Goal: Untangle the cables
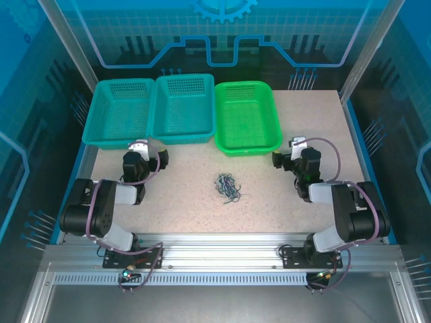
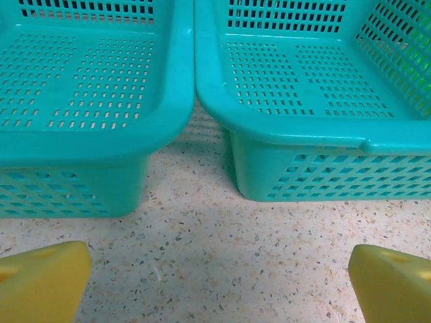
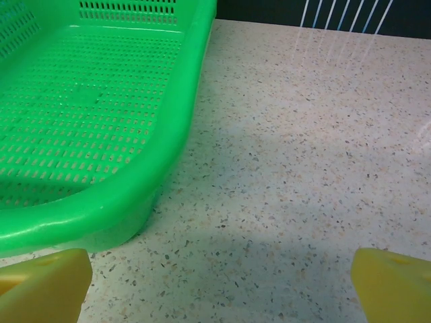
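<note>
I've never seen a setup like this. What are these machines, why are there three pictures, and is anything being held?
These are two robot arms, a left arm and a right arm, bolted at the near edge of a table. The wide picture comes from a camera above and behind them. The other two come from cameras on the wrists; the yellow corners there are each hand's own fingers. The left hand faces one teal basket and a second teal basket; the right hand faces a green basket. A small clump of thin cables lies mid-table, between the arms, touching neither hand. Both hands are open and hold nothing.
</note>
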Tool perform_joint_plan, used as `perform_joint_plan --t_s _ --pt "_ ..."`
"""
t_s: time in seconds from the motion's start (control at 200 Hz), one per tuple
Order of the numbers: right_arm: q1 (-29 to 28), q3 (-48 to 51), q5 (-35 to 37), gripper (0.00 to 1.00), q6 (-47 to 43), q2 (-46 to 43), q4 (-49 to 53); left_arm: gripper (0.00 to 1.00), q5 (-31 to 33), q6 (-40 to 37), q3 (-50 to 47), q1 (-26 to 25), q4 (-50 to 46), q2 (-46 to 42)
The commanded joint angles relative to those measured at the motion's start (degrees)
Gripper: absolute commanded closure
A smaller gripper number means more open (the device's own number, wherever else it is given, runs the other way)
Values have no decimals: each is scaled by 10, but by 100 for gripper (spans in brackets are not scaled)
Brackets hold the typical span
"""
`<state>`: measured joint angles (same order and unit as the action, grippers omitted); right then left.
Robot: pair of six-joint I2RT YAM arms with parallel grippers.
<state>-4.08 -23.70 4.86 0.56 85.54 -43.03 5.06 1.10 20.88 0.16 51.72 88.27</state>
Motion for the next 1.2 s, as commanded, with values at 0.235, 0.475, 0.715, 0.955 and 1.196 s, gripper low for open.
perform_joint_plan --t_s 0.235,0.475,0.715,0.955,1.196 --pt "7 -11 -12 0 -7 7 0 1 -11 -9 13 -2 1 4" --pt "8 -10 -17 0 -7 6 -1 1 -6 -9 12 -2 3 3" --pt "1 -53 54 0 29 -141 183 1 61 -11 -58 -20 67 -77" --pt "-2 -231 -56 5 169 -288 628 1 80 114 76 -56 -384 -349" --pt "-150 -370 -186 7 211 -194 829 13 -144 330 254 -123 -650 -297"
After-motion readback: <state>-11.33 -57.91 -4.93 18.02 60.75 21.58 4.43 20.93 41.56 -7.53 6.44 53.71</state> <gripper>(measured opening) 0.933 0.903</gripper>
